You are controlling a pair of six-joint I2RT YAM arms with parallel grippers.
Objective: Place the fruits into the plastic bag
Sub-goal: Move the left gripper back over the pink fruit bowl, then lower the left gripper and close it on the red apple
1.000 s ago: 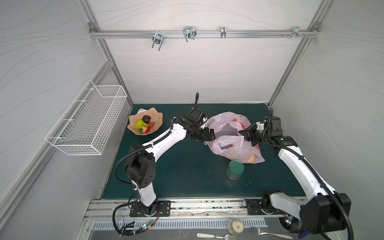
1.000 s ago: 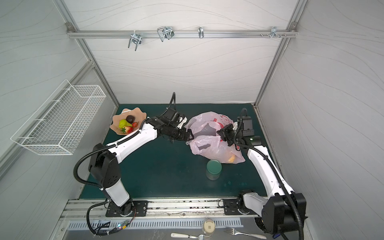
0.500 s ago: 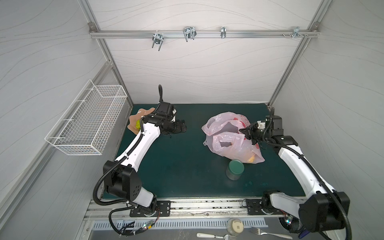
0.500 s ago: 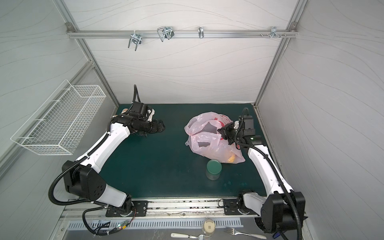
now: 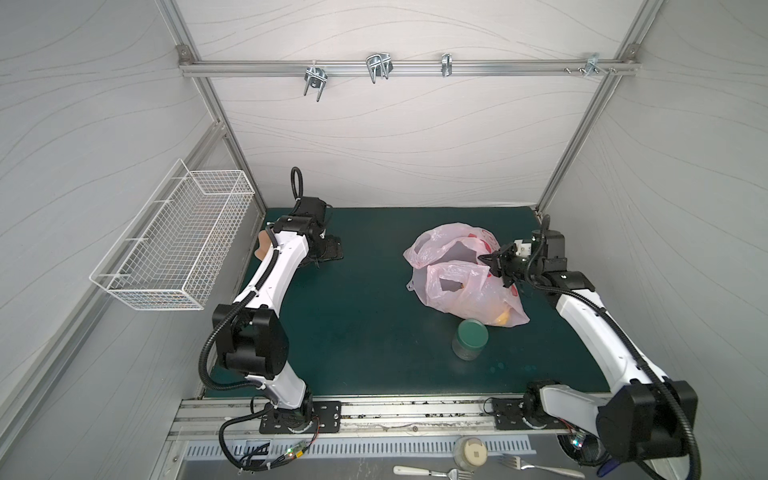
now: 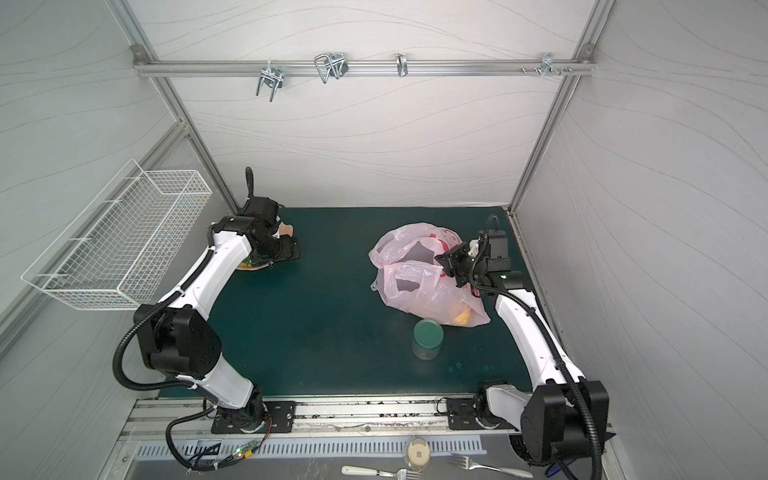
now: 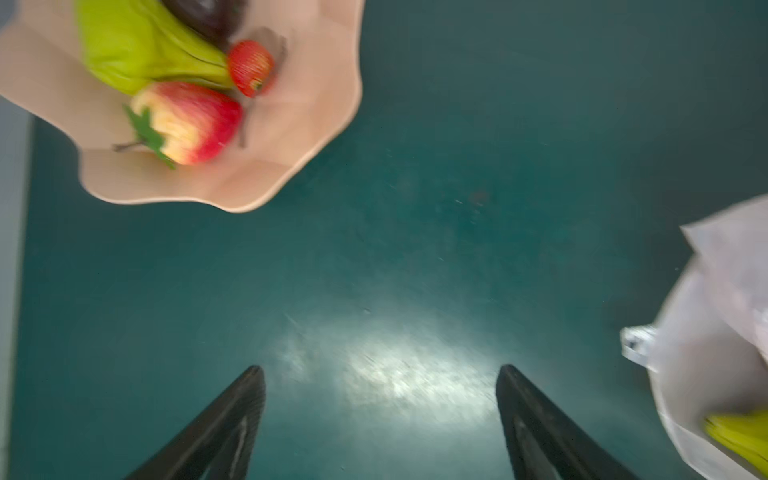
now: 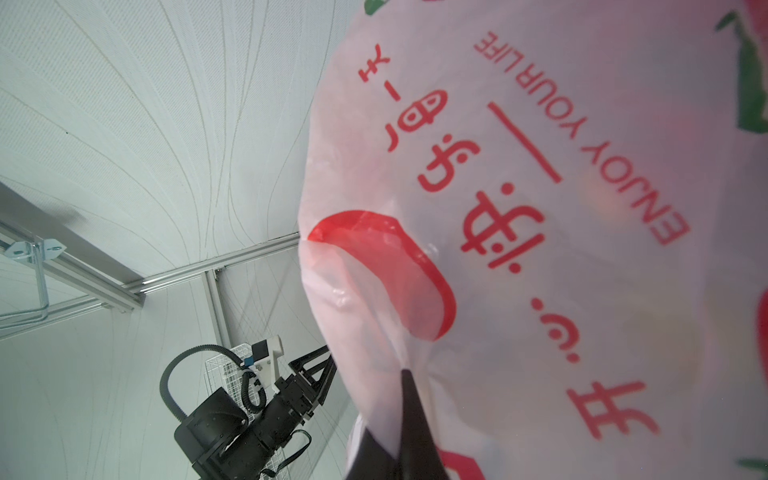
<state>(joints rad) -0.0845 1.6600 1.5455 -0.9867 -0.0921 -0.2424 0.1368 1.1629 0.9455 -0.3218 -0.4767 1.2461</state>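
Your right gripper (image 8: pixel 406 378) pinches the plastic bag (image 8: pixel 582 299), propping its mouth open (fruit (image 7: pixel 739 436) inside); your left gripper (image 7: pixel 380 370) hovers open, empty, near the dish (image 7: pixel 316 124).

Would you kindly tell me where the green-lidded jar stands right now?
In both top views the green-lidded jar stands on the dark green mat, right of centre, close to the plastic bag on its near side.
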